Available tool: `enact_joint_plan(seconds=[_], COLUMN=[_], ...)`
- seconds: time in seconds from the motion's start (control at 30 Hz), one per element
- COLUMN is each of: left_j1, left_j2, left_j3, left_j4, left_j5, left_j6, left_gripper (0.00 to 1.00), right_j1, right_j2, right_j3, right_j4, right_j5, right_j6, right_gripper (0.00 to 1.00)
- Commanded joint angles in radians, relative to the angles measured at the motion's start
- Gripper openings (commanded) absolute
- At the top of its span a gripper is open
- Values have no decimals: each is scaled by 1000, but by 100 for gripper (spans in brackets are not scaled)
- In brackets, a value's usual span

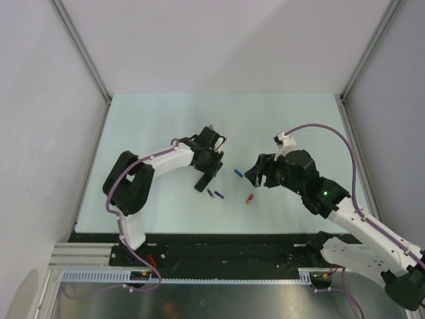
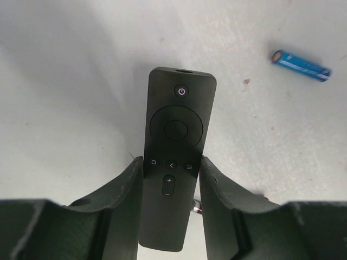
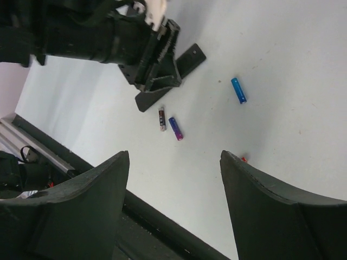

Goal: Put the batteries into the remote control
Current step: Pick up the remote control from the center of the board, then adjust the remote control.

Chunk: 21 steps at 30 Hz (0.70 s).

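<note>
My left gripper (image 1: 209, 166) is shut on the remote control (image 1: 202, 182), a slim black bar held near its middle. In the left wrist view the remote (image 2: 176, 130) shows its button face between the two fingers (image 2: 122, 200). Its back panel is out of view. Batteries lie on the table: a blue one (image 1: 238, 173) (image 2: 301, 65) (image 3: 238, 90), a dark one (image 1: 210, 193) (image 3: 161, 118), a bluish-purple one (image 1: 218, 195) (image 3: 175, 128), and a red-orange one (image 1: 250, 199) (image 3: 243, 158). My right gripper (image 1: 254, 174) (image 3: 174, 157) is open and empty, hovering right of the batteries.
The pale table (image 1: 153, 126) is walled by white panels left and right. A black rail (image 1: 219, 239) runs along the near edge. The left arm's wrist (image 3: 108, 38) shows in the right wrist view, close above the dark and bluish-purple batteries.
</note>
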State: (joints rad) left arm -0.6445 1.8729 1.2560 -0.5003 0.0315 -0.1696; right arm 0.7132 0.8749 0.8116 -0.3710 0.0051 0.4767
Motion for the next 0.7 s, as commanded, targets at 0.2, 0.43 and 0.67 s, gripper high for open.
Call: enact_joint_plan(seconds=[0.2,0.43,0.67], left_j1=[22,39,52], left_j2=[-329,-489,-661], left_j3=[108,-3,-259], left_j4=[137,474,905], left_j5=[106,373,524], left_j6=[-165,-347,-566], left_gripper=[0,0,0], right_j1=[-4,-17,-43], right_j2=[-62,-132,-224], right_j3=[0,0,-2], right_j4=[-34,-49,29], right_j5=[219,196,-74], right_j6=[16,-29,-16], right_gripper=[73,74,78])
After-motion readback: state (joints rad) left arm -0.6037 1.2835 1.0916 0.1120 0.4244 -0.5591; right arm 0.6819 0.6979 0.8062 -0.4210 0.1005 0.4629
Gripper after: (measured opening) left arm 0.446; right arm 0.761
